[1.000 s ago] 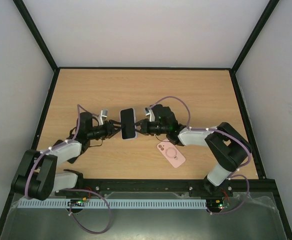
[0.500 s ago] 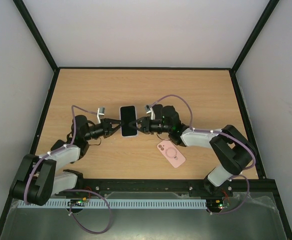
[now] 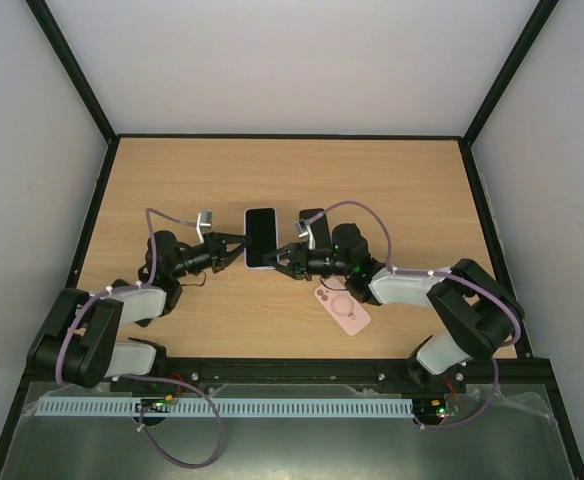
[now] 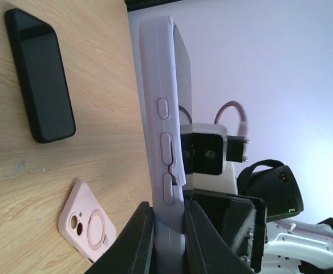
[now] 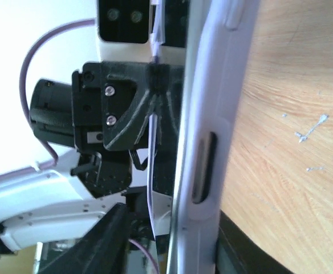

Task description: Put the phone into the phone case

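A phone in a lavender case (image 3: 260, 238) is held roughly level above the table. My left gripper (image 3: 237, 243) is shut on its left edge; in the left wrist view the case (image 4: 162, 114) is clamped between both jaws (image 4: 169, 204). My right gripper (image 3: 280, 258) is at the case's near right corner. In the right wrist view its fingers (image 5: 172, 216) straddle the case (image 5: 212, 142), with a gap on one side. A black phone (image 3: 312, 225) lies flat on the table to the right, and also shows in the left wrist view (image 4: 40, 74).
A pink case (image 3: 342, 307) lies camera-side up near the front, right of centre, and shows in the left wrist view (image 4: 86, 228). Black frame rails edge the wooden table (image 3: 172, 180). Both arms lie low across the table's near half.
The held phone has shifted slightly away and to the right. My right gripper has drawn back toward the near side, uncovering the black phone on the table. My left arm rose.
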Controlling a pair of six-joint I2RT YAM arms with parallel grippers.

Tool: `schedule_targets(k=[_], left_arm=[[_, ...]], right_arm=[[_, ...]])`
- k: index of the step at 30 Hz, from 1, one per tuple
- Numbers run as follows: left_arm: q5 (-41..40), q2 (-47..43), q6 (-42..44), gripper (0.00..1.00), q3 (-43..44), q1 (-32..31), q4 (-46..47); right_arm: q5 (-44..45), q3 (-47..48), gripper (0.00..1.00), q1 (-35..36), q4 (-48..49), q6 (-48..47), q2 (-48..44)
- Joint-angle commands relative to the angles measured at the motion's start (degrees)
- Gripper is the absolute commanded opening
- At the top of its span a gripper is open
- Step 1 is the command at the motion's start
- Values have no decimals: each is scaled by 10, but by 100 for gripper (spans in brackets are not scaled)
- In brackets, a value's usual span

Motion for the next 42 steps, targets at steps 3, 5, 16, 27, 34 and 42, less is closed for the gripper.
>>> schedule_targets(k=[3, 5, 16, 27, 34, 42], left_arm=[[-18, 0, 28, 3, 11, -2, 34], [-24, -10, 44, 3, 12, -2, 8], [-41, -77, 142, 32, 45, -7, -163], [-6, -60, 109, 43, 53, -12, -98], [12, -41, 98, 20, 50, -17, -62], [48, -45, 102, 5, 47, -18, -32]], right_arm=[[15, -14, 13, 3, 53, 33, -34], [21, -14, 4, 3, 49, 28, -36], [-3, -5, 2, 3, 68, -19, -50], [-29, 19, 2, 9, 13, -83, -59], [-41, 27, 4, 10, -33, -118, -60], [19, 56, 38, 6, -166, -190, -101]])
